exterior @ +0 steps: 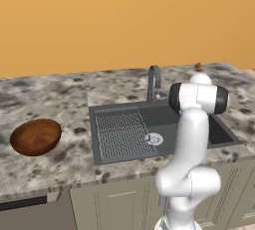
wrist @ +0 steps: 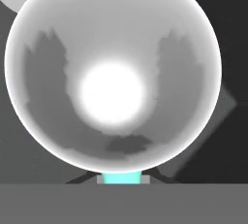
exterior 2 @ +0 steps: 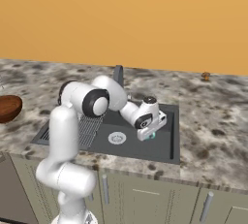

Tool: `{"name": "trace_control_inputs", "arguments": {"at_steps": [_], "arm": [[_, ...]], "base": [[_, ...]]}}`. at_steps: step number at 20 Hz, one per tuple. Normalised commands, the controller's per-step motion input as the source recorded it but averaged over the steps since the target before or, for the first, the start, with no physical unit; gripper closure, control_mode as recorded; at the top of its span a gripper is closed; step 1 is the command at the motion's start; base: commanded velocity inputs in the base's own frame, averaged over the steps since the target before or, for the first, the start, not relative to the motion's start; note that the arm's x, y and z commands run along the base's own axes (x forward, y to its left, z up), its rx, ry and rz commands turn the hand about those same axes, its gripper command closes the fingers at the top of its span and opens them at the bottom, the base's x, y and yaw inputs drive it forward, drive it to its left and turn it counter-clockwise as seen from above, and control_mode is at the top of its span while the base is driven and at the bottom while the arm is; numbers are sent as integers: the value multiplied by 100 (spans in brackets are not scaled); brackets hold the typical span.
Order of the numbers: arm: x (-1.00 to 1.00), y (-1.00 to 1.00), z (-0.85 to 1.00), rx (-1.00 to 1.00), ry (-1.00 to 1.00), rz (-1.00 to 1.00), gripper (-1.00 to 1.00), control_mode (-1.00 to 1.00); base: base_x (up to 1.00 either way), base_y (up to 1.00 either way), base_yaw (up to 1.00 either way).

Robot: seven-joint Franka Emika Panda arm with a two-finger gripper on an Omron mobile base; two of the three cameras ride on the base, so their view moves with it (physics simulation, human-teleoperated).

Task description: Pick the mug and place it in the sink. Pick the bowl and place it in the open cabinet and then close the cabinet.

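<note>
The mug shows its round pale inside close under the hand, with a cyan part at its near edge. In the right base view a cyan bit of the mug shows under my gripper, which is shut on it, low over the right half of the dark grey sink. My own arm covers the hand in the left base view, above the sink. Left of the sink, the reddish-brown wooden bowl rests upright on the counter, and the bowl is at the left edge of the right base view. The cabinet is below the counter.
A grey arched faucet rises behind the basin, and the round silver drain lies left of the hand. A small brown object stands at the counter's back right. An orange wall backs the speckled counter. Under-counter doors run along the front.
</note>
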Motion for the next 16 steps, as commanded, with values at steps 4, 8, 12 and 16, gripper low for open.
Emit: {"name": "trace_control_inputs", "arguments": {"at_steps": [4,8,12,16], "arm": [[5,1,-43,0,-7,10,100,-100],[3,0,-25,0,0,4,100,-100],[19,0,-25,0,0,1,100,-100],[34,2,-24,0,1,0,100,-100]], "base": [[0,0,0],[0,0,0],[0,0,0],[0,0,0]]}}
